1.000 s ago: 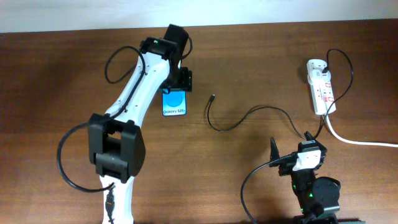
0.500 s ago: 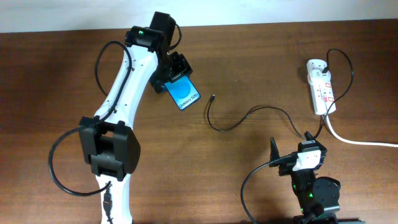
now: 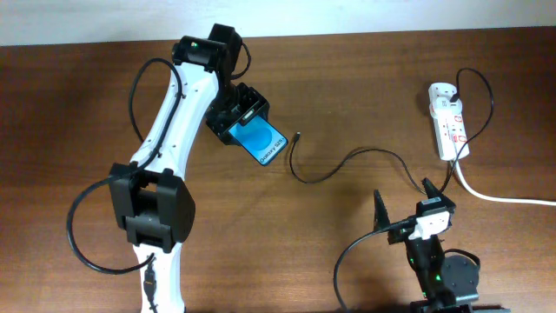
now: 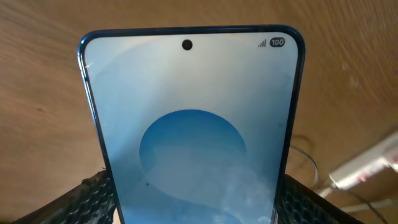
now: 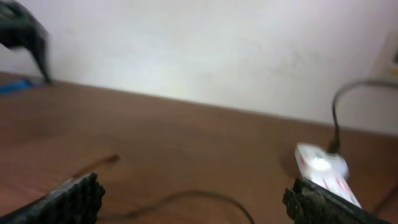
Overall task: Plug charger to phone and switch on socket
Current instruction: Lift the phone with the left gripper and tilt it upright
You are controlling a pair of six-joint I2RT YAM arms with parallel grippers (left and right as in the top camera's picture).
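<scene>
My left claw (image 3: 250,122) is clamped on the slim black-framed smartphone with the bright blue screen (image 3: 264,144), up in the left-centre of the overhead view. The phone lies on a diagonal, its free end pointing toward the lower right. It is held clear of the brown wooden surface (image 3: 87,104). On the left wrist camera the lit screen fills the frame, with 1 ribbed black finger pad (image 4: 93,200) showing at each lower corner against the phone's edges.

Just beyond the phone's free end, apart from it, lies the small connector tip (image 3: 298,136) of the thin black charger cable (image 3: 352,154), which curls across the middle toward the right.

At the upper right lies the small white power strip with red switch marks (image 3: 449,122), its thick white lead (image 3: 499,197) running off the right edge.

My right claw (image 3: 405,200) sits low and right of centre, jaws spread wide with nothing between them; its wrist picture is blurred.
</scene>
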